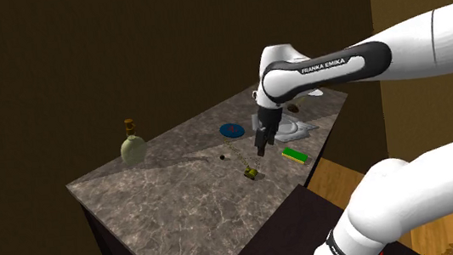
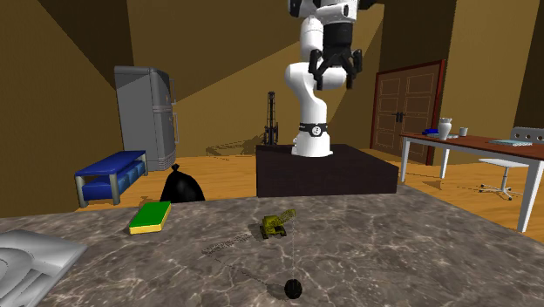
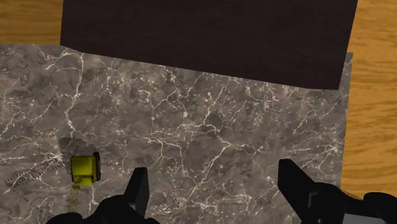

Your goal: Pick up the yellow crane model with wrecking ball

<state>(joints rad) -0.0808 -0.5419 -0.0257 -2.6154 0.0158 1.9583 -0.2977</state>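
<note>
The small yellow crane model (image 1: 251,172) stands on the marble table (image 1: 163,197), close to the edge nearest the stand. Its thin boom reaches out to a black wrecking ball (image 1: 223,158) lying on the tabletop. In the second exterior view the crane (image 2: 275,224) is mid-table with the ball (image 2: 294,288) in front of it. My gripper (image 1: 261,145) hangs above the table, a little beyond the crane and well clear of it. In the wrist view the fingers (image 3: 137,188) stand wide apart with bare marble between them, and the crane (image 3: 86,168) lies outside one finger.
A green sponge (image 1: 294,155), a blue disc (image 1: 232,130) and a grey rack (image 1: 289,127) lie near the gripper. A bottle (image 1: 132,144) stands at the table's far side. The dark stand (image 1: 286,236) borders the table edge.
</note>
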